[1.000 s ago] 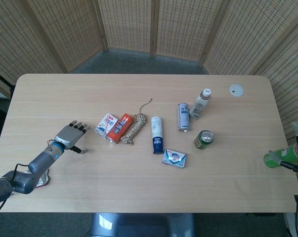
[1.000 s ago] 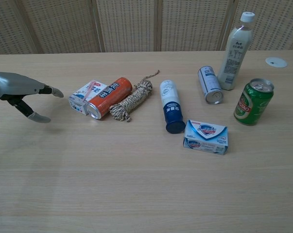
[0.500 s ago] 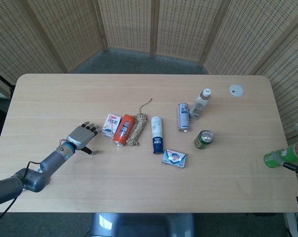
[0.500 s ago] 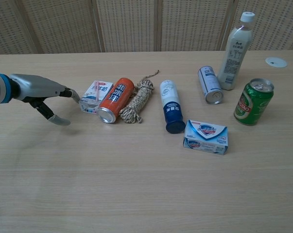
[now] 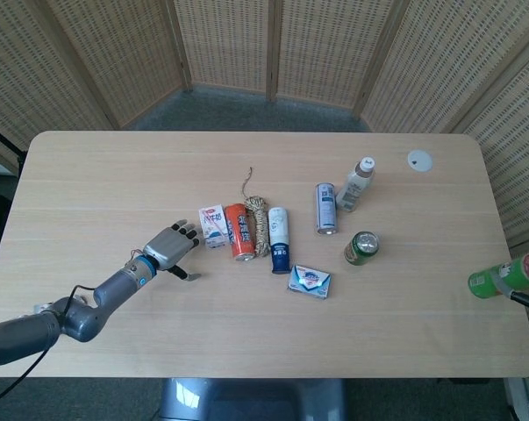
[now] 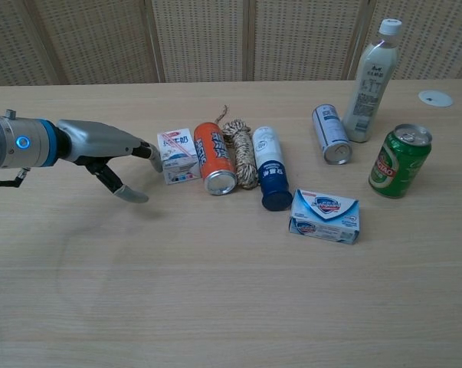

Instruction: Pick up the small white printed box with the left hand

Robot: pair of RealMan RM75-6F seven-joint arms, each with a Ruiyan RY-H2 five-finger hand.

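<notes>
The small white printed box [image 5: 214,225] [image 6: 178,156] lies left of centre on the table, its right side against an orange can [image 5: 241,243] [image 6: 214,157]. My left hand [image 5: 172,248] [image 6: 112,149] reaches in low from the left with its fingers stretched out and the thumb hanging below. Its fingertips [image 6: 153,152] touch the box's left side, and nothing is held in it. My right hand shows at the right edge of the head view.
Right of the can lie a rope bundle [image 6: 240,148] and a white and blue tube [image 6: 269,166]. Further right are a soap box [image 6: 325,215], a lying silver can [image 6: 330,133], a green can [image 6: 399,160] and a tall bottle [image 6: 371,80]. A green cylinder [image 5: 499,281] shows at the table's right edge.
My left hand has moved right and reached the box. The box, orange can and rope have slid right and turned, now packed against the white and blue tube.
</notes>
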